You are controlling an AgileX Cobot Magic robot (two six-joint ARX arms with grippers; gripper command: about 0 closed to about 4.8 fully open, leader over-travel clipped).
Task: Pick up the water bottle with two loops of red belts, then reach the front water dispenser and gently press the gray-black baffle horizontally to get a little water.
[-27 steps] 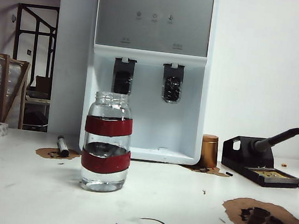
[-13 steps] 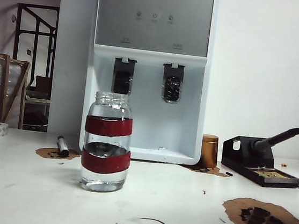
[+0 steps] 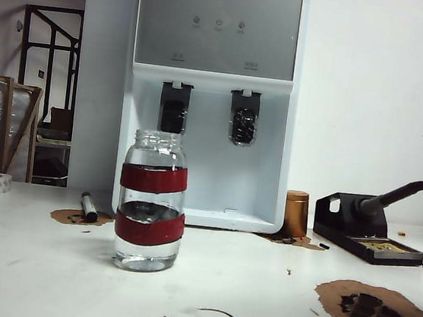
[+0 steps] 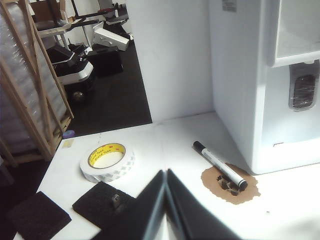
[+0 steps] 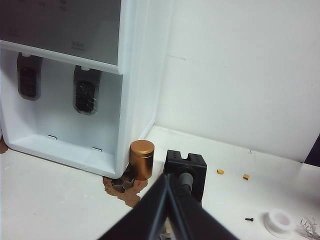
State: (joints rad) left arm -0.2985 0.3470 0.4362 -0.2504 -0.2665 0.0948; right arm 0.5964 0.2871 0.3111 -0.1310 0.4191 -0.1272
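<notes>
While idle: both your end effectors, left (image 4: 166, 172) and right (image 5: 167, 176), sit clenched, empty.
Risk: a clumsy grab tips the bottle (image 3: 151, 201), spilling its water.

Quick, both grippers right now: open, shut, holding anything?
Left gripper: shut, empty, above the table near the tape roll.
Right gripper: shut, empty, near the copper cylinder.

The brand name "AUX", followed by small characters too fine to read, stands at the top of the gray upper panel of the water dispenser (image 3: 210, 97), above its three small buttons. Faint captions under those buttons and two small labels just above the taps cannot be made out. On the tape roll (image 4: 107, 162) beside the dispenser, red print on the yellow inner core can be read only in part.
</notes>
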